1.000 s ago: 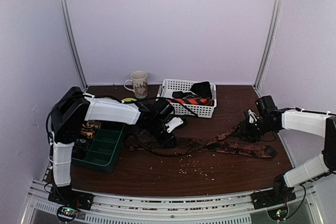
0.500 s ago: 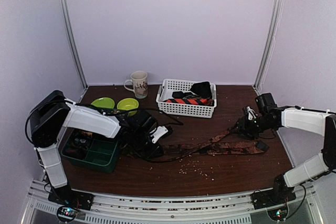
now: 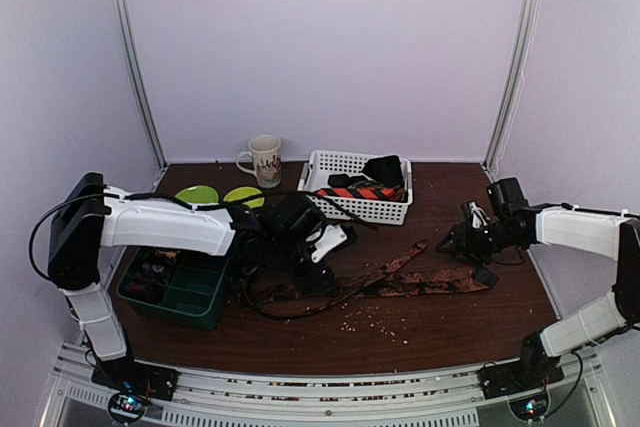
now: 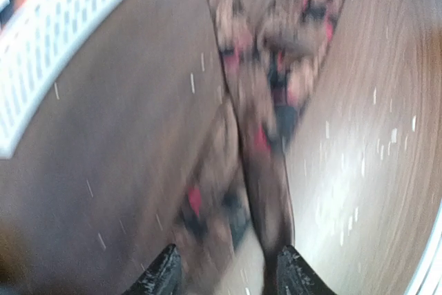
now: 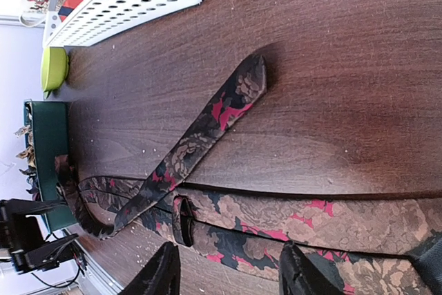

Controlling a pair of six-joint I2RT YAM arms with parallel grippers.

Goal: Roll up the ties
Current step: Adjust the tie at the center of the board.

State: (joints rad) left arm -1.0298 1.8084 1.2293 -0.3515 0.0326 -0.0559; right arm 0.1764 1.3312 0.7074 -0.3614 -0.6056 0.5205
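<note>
One floral tie (image 3: pixel 425 282) lay flat and unrolled across the middle of the bench in the top view, so I judged its rolling not yet begun. The white basket (image 3: pixel 352 211) at the far edge held a striped tie (image 3: pixel 362 191) and dark fabric (image 3: pixel 383 169), and the green tray (image 3: pixel 195 309) by the near left corner held things I couldn't identify. On the blurred left wrist view, the left gripper (image 4: pixel 228 278) stood parted astride the tie. On the right wrist view, the right gripper (image 5: pixel 228 271) stood parted over the wide end, gripping nothing I could see.

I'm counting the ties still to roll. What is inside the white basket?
The white basket holds an orange-and-navy striped tie and black fabric heaped toward its right end. Anything beneath them is covered, as is the basket's floor.
</note>
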